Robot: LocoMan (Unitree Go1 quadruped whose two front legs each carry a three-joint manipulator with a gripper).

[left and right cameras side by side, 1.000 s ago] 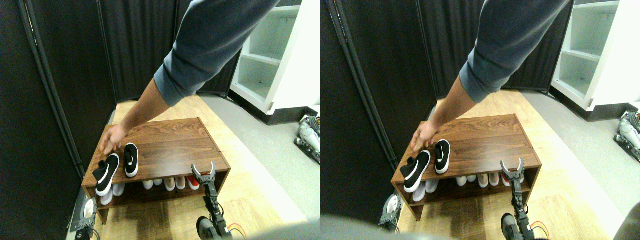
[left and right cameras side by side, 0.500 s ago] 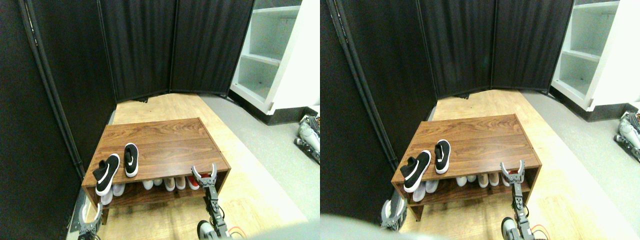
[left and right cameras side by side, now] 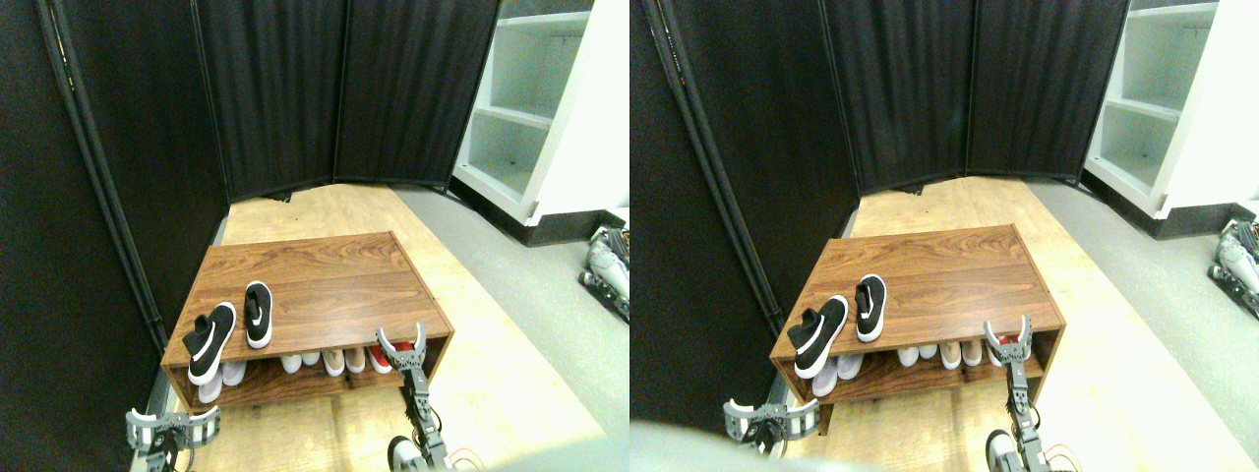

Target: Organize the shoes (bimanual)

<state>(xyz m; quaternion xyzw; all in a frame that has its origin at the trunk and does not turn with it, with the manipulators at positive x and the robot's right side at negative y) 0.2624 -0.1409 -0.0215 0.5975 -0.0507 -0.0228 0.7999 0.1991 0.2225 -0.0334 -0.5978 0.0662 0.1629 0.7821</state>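
- Shoes [left and right cameras side by side: 229, 329] sit side by side at the surface's [left and right cameras side by side: 325, 280] front left corner.
- Left hand [left and right cameras side by side: 172, 425] and right hand [left and right cameras side by side: 403, 344] both spread wide, empty.

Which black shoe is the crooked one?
Find the brown wooden shoe bench. Two black shoes sit on top at its left end. The crooked shoe is the one nearest the left front corner, slanted with its toe over the edge, while its neighbour lies straight.

Two black shoes [left and right cameras side by side: 229, 326], two grippers [left and right cameras side by side: 403, 343]
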